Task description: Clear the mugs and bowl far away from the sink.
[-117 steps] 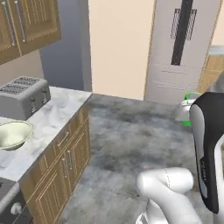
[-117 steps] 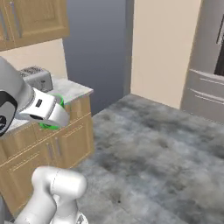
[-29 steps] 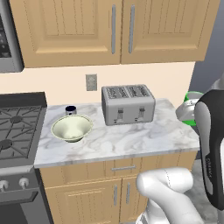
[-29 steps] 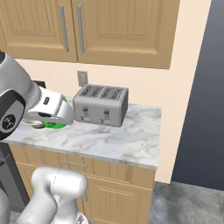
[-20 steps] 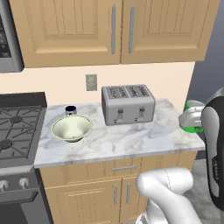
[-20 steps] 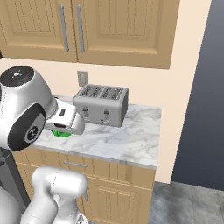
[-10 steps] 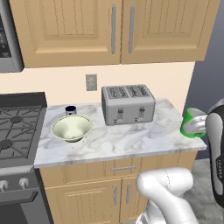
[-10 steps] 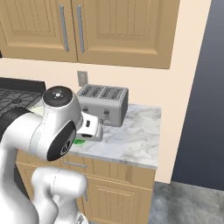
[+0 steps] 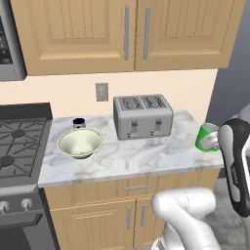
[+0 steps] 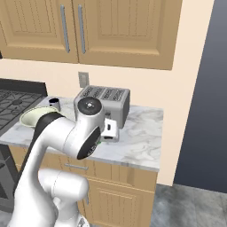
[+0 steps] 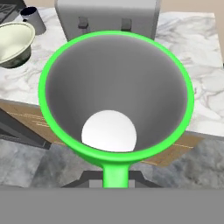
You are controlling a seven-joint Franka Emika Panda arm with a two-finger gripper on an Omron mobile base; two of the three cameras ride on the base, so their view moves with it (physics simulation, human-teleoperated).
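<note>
Veined marble counter (image 9: 146, 158), brushed-metal toaster (image 9: 143, 116), wooden cabinets (image 9: 132, 34), glossy green mug (image 11: 115, 94)

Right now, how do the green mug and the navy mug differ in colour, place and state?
The green mug is bright green; the navy mug is dark. The green one is held in the shut hand over the counter's right end, right of the toaster; the navy one stands on the counter behind the bowl, left of the toaster. In the hand view the green mug looms large and the navy mug looks small. Both are small, open-topped cylinders.
</note>
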